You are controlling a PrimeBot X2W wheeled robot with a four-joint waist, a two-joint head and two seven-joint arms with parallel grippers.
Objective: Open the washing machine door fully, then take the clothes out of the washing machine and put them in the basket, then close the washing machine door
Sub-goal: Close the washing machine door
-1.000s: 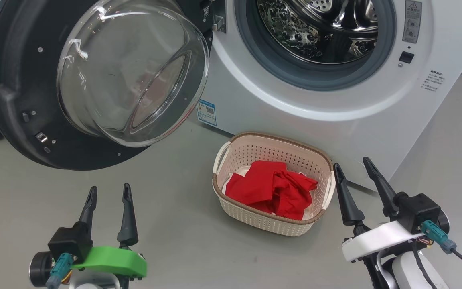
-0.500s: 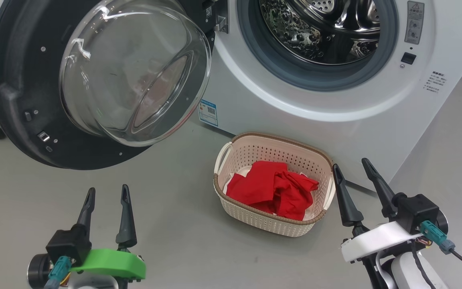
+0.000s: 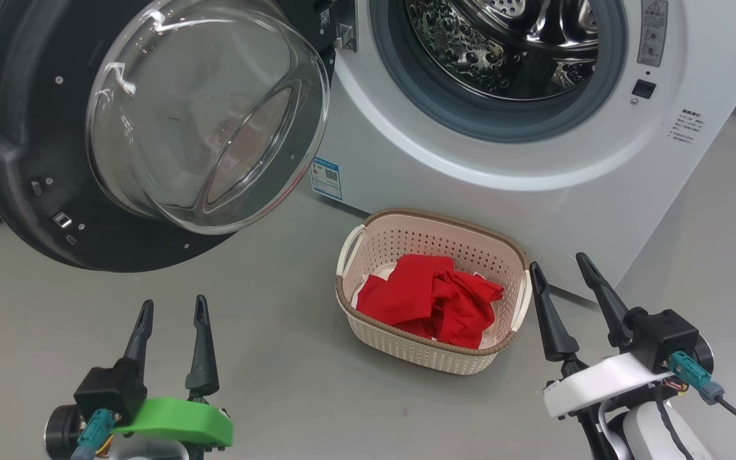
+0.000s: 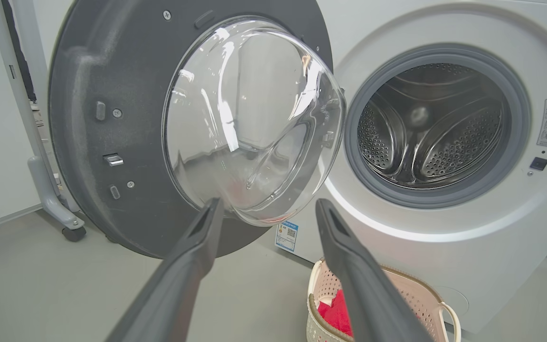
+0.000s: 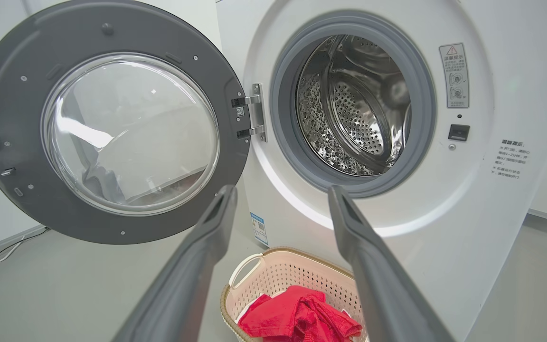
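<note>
grey floor [image 3: 291,390], washing machine [image 3: 534,191] ahead: clothes [image 3: 432,300] are piled in the basket [image 3: 419,354], drum [image 3: 502,45] looks emptied. left gripper [image 3: 174,301] and right gripper [image 3: 558,260] are held spread, empty. door [image 3: 16,147] is swung wide; closing is judged next, a push on its rim.

The basket [image 3: 419,354] stands on the floor [image 3: 278,358] just before the washing machine [image 3: 470,166]. The clothes [image 3: 432,300] lie in the basket. Left of the basket hangs the washing machine door [image 3: 29,128]; the left gripper [image 3: 173,301] is well left, the right gripper [image 3: 559,261] just right.
</note>
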